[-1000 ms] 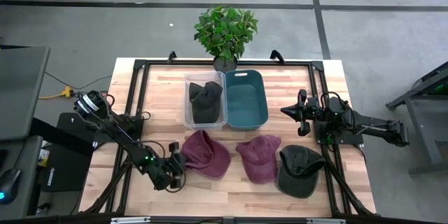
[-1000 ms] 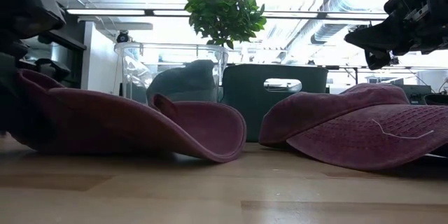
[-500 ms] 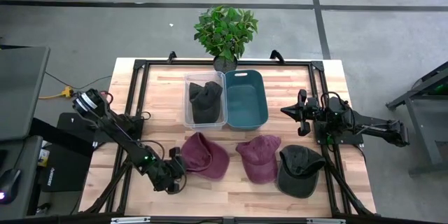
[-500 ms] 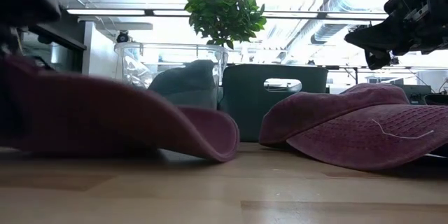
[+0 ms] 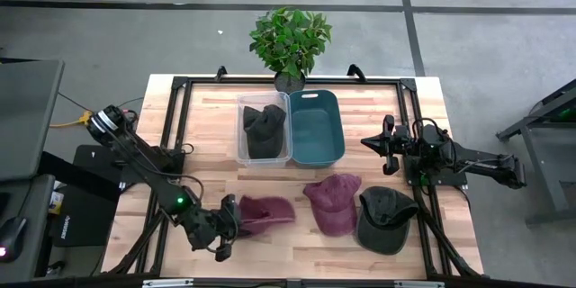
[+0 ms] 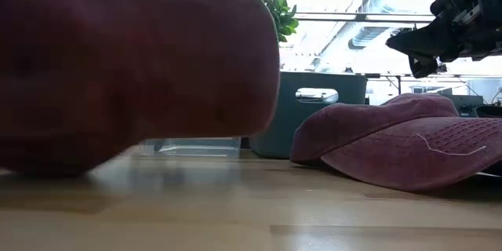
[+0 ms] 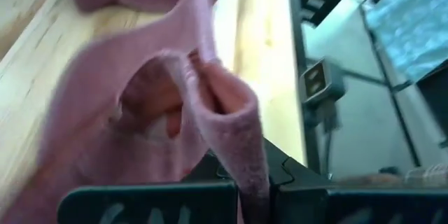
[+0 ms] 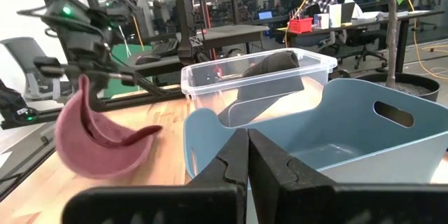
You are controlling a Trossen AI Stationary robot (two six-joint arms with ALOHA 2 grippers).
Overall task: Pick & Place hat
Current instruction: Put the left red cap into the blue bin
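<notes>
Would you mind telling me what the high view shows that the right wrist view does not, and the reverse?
Only the high view shows the dark grey cap and the second maroon cap lying on the wooden table, plus the whole leafy potted plant.

Only the right wrist view shows the room's far desks.

Both show the left gripper shut on the lifted maroon cap, the clear plastic bin holding a dark hat, and the teal bin.

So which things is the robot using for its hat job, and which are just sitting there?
For the job:
- maroon hat, lifted by the left gripper
- clear bin with a dark hat inside
- teal bin
- second maroon hat
- dark green hat

Just there:
- potted plant
- right gripper, waiting
</notes>
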